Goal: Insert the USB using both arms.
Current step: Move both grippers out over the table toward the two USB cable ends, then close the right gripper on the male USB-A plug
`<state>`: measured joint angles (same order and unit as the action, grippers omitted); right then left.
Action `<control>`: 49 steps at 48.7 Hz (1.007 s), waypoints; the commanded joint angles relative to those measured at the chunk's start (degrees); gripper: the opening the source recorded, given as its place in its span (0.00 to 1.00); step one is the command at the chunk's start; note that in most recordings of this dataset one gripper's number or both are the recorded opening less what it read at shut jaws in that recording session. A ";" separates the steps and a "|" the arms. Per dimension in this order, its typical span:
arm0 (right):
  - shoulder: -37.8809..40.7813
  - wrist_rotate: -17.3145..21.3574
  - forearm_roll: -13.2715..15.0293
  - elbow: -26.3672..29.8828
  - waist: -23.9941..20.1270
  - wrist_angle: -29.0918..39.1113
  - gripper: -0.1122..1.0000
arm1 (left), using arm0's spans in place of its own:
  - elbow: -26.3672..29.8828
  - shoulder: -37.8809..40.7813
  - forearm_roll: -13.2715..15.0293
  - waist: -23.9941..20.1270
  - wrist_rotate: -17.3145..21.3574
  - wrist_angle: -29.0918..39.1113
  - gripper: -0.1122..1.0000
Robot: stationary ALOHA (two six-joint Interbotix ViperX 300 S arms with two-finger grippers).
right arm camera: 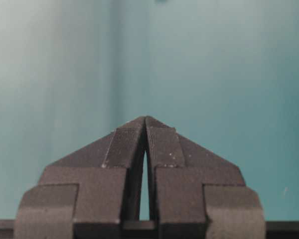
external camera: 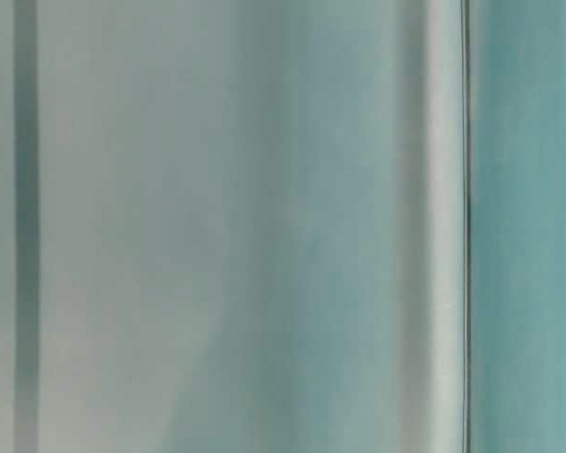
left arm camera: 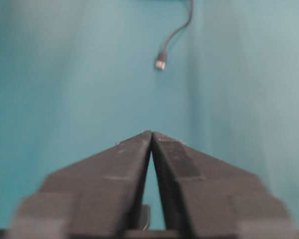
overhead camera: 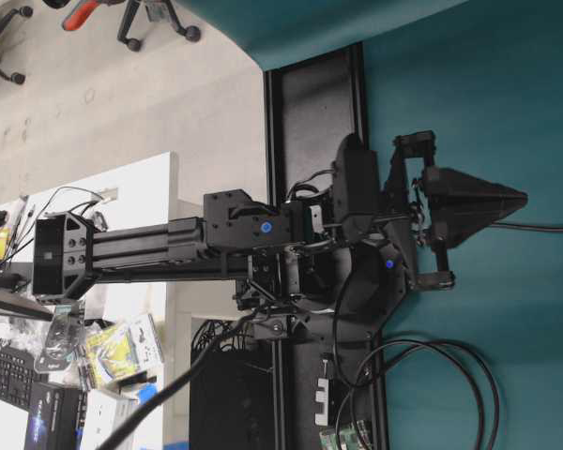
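Closest to the lens in the left wrist view are the two pointed black fingers of the left gripper point(left arm camera: 151, 135), their tips pressed together with only a thin wedge of gap lower down, and nothing between them. Past them, on the teal desk point(left arm camera: 65, 89), lies the USB plug point(left arm camera: 160, 63) at the end of a thin dark cable point(left arm camera: 182, 27) that runs off the top edge; it is well apart from the fingertips and a little to their right in that view.

The right wrist view shows the right gripper point(right arm camera: 145, 118) in the same way, tips meeting, jaws pressed together and holding nothing, with only bare teal surface ahead of it.

From overhead only one arm point(overhead camera: 169, 248) can be seen: a boxy slotted black link stretches across from the left, ending in a wrist and a closed, pointed gripper aimed to the right over the teal desk. A dark cable runs in from the right edge towards its tip. More black cables point(overhead camera: 432, 384) loop on the teal below the arm. To the left are a white table point(overhead camera: 141, 197) with clutter, a keyboard point(overhead camera: 5, 370) and some boxes.

The table-level view is only a blur of pale grey and teal, and nothing can be made out in it
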<state>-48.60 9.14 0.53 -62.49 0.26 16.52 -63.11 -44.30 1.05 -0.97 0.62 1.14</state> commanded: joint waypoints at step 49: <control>20.83 0.97 0.09 2.11 0.09 0.35 0.66 | 4.39 18.72 -0.18 -1.14 10.90 8.88 0.79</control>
<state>-30.06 10.11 0.62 -62.14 0.35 17.14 -60.21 -26.72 0.79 -2.02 10.63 10.72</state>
